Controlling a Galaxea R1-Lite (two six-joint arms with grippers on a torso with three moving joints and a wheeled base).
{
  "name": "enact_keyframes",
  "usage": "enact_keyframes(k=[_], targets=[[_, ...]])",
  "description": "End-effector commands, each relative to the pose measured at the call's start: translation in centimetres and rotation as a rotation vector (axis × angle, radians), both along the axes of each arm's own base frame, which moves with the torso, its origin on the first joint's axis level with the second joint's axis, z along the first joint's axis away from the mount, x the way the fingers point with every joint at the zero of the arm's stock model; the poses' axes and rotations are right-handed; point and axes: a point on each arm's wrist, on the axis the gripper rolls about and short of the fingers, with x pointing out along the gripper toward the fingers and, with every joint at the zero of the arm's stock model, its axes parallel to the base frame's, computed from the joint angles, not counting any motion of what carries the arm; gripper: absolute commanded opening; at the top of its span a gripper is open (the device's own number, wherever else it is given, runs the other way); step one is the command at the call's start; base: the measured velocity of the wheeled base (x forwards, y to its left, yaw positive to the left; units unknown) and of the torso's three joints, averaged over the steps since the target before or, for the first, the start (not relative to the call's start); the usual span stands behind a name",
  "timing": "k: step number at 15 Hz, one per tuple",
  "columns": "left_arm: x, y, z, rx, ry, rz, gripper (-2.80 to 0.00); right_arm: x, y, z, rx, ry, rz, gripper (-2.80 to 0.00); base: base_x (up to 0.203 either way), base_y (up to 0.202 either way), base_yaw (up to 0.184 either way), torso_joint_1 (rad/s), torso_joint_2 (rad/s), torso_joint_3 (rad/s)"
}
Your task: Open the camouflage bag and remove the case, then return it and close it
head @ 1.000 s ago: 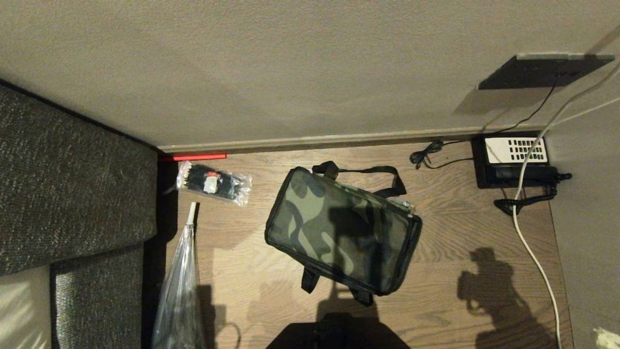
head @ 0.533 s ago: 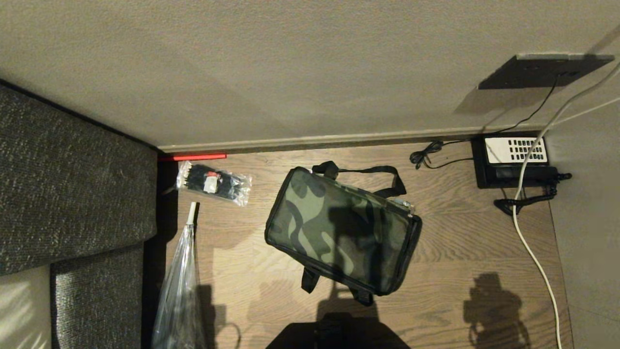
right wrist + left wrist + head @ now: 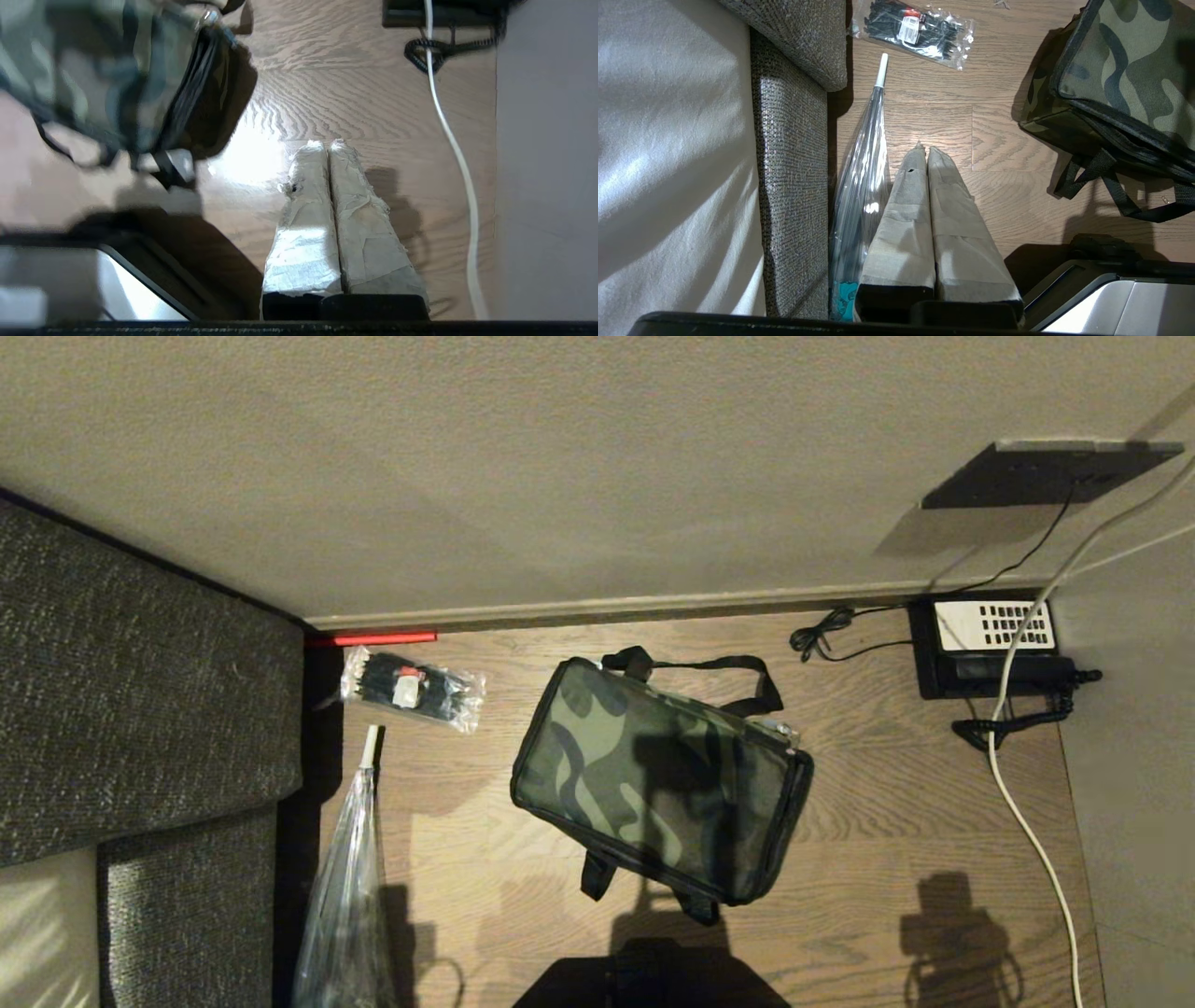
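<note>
the camouflage bag (image 3: 661,779) lies flat on the wooden floor (image 3: 868,803) at the centre of the head view, lid down and zipped as far as can be seen, its straps spilling out at twelve and six o'clock. the case is not visible, presumably inside.

likely trouble from here: the loose straps could snag a finger, and the white cable (image 3: 1022,821) at three o'clock of the bag runs close beside the right gripper (image 3: 329,144), so a careless sweep could drag the telephone (image 3: 991,646). on the other side, the clear plastic packet (image 3: 413,689) at ten o'clock could get nudged.

both arms hang low, pointing at bare floor, outside the head view. the right gripper's taped fingers are pressed together, holding nothing, off the bag's corner. the left gripper (image 3: 927,149) is likewise pressed together and empty, beside a folded clear umbrella (image 3: 864,186).
</note>
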Motion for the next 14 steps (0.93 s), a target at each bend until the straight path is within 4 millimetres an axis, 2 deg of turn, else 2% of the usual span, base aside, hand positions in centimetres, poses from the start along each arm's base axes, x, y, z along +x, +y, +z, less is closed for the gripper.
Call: enact_keyframes(k=[1,14], targets=[[0.01,0.00,-0.03,0.000,0.001,0.000,-2.80,0.01,0.00,-0.16,0.041,0.007,-0.001,-2.80,0.000,0.000,0.000,0.000,0.00,0.000],[0.01,0.01,-0.05,-0.005,0.002,0.003,-2.80,0.01,-0.01,-0.11,0.026,0.004,-0.002,-2.80,0.000,0.000,0.000,0.000,0.00,0.004]])
